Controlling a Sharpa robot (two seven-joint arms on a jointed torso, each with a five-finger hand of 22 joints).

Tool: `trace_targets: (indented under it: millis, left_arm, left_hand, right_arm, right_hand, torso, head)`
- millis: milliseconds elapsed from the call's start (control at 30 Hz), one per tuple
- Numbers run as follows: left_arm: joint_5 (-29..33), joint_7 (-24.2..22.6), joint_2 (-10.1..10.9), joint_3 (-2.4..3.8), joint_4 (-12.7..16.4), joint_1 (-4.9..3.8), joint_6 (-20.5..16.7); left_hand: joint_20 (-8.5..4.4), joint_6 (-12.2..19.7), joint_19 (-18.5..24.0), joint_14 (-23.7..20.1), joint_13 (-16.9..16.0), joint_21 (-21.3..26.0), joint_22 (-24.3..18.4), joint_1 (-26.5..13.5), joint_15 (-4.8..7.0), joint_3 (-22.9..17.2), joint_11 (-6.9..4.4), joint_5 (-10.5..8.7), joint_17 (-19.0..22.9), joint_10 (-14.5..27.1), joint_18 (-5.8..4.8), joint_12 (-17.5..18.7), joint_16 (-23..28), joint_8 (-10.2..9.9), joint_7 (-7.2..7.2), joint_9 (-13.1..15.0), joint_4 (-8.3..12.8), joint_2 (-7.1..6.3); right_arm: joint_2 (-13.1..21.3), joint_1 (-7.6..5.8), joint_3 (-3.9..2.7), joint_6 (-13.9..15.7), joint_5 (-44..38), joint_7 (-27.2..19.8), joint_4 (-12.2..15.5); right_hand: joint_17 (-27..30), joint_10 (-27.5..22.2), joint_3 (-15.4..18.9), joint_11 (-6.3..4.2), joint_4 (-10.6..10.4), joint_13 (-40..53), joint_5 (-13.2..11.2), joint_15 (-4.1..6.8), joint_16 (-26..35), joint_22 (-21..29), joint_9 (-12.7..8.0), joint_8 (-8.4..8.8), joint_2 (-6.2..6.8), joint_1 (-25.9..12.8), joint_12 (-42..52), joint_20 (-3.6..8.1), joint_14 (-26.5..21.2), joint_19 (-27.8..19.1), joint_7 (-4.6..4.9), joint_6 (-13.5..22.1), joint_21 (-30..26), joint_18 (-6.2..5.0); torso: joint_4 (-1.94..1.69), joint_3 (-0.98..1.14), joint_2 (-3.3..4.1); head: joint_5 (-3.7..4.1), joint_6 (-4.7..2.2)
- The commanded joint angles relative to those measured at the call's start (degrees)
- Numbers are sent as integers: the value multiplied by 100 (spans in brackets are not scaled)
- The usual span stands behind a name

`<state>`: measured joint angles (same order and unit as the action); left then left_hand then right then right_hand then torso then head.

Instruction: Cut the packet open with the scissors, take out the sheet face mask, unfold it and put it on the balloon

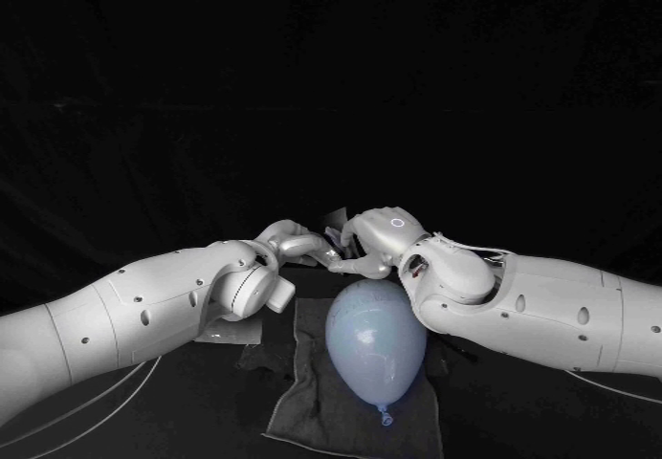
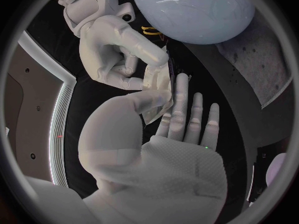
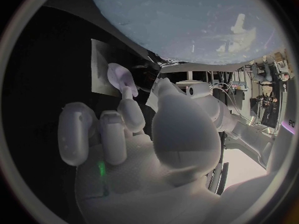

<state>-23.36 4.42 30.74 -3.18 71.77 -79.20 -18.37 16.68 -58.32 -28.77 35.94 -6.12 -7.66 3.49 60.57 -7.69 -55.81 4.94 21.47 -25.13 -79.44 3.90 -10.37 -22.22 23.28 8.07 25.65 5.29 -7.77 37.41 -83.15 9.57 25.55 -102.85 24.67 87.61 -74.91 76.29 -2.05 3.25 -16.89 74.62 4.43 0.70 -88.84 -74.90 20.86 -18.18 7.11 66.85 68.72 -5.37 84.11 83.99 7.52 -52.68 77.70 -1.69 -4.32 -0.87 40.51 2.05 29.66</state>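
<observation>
Behind balloon (image 1: 370,339) and cloth (image 1: 297,409), left hand (image 1: 296,243) and right hand (image 1: 381,235) fingers (image 2: 181,92) pinch the mask (image 2: 157,79).

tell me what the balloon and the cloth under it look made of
The balloon looks like thin latex: pale blue, smooth, shiny highlights, knotted neck. The cloth under it looks like dark grey towelling, matte and nubbly; weave unclear.

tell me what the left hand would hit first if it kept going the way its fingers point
Probably the right hand, close ahead, pinching the same folded sheet mask that the left hand holds. The balloon lies beyond it. Depth is hard to judge.
</observation>
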Motion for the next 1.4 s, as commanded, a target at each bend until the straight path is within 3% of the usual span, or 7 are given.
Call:
trace_targets:
  millis: [33,267,400,933,1000,1267,1400]
  left_arm:
    - [30,-45,-9,9,23,-12,41]
    - [31,-39,-1,9,39,-12,61]
    - [32,-33,0,9,38,-12,69]
    - [26,-25,2,8,66,-13,138]
    - [26,-25,3,8,81,-13,150]
    - [26,-30,-4,8,123,-13,179]
    - [26,-32,-10,8,130,-13,181]
  left_hand:
    - [-3,-59,-15,-8,-7,15,8,43,17,-37,-2,34,6,-28,97,-30,-38,189,-21,846,8,-2]
    - [-4,-61,-10,-6,-9,17,8,39,17,-39,-3,35,11,-29,102,-33,-44,190,-22,848,6,-5]
    - [-4,-61,-4,-5,-9,19,7,38,18,-40,-4,36,13,-29,105,-35,-46,191,-23,848,5,-6]
    - [-4,-62,11,-4,-11,24,6,38,18,-45,-5,38,19,-29,111,-38,-53,192,-25,850,6,-8]
    - [-4,-62,11,-4,-11,24,6,38,18,-45,-5,38,19,-29,111,-38,-53,192,-25,850,6,-8]
    - [-4,-62,11,-4,-11,24,6,38,18,-45,-5,38,19,-29,111,-38,-53,192,-25,850,6,-8]
    - [-4,-62,11,-4,-11,24,6,38,18,-45,-5,38,19,-29,111,-38,-53,192,-25,850,6,-8]
  right_arm:
    - [-28,14,-1,-150,-34,363,-73]
    - [-46,33,0,102,53,297,-133]
    - [-39,38,0,176,133,218,-130]
    - [-98,51,-1,179,318,196,-304]
    - [-120,54,-1,181,314,201,-344]
    - [-224,69,-1,176,308,199,-460]
    - [-252,75,-2,186,291,201,-476]
  right_hand:
    - [-1278,47,-251,-31,2,28,-7,21,-3,-1184,-10,-46,-24,129,61,8,528,99,-10,-61,49,-76]
    - [-1303,196,-534,-69,-4,144,135,54,-13,-1230,-19,-98,-110,37,263,38,536,177,-52,-163,207,-43]
    - [-1336,275,-633,-90,-2,211,471,75,-29,-1254,-40,-114,-59,-231,378,61,545,217,-73,-207,289,-25]
    - [-1357,311,-1048,-116,28,243,628,98,-37,-1265,-76,-130,-177,-46,442,83,550,236,-99,-255,328,-17]
    - [-1359,316,-1189,-121,41,249,517,105,-38,-1268,-87,-127,-201,76,452,90,551,240,-104,-260,338,-16]
    - [-1370,357,-1579,-130,54,287,89,110,-42,-1278,-121,-147,49,328,514,96,554,255,-111,-336,374,-8]
    - [-1382,482,-1702,-208,90,413,-124,165,-48,-1304,-56,-339,147,467,687,128,557,296,-213,-596,472,10]
  torso:
    - [-3,5,-5]
    - [4,4,0]
    - [2,5,1]
    - [-6,1,2]
    - [-6,1,2]
    - [-1,1,-2]
    - [-3,2,-3]
  head:
    - [-3,-1]
    - [2,-3]
    - [3,-3]
    - [-14,25]
    - [-14,25]
    - [-22,31]
    - [-25,35]
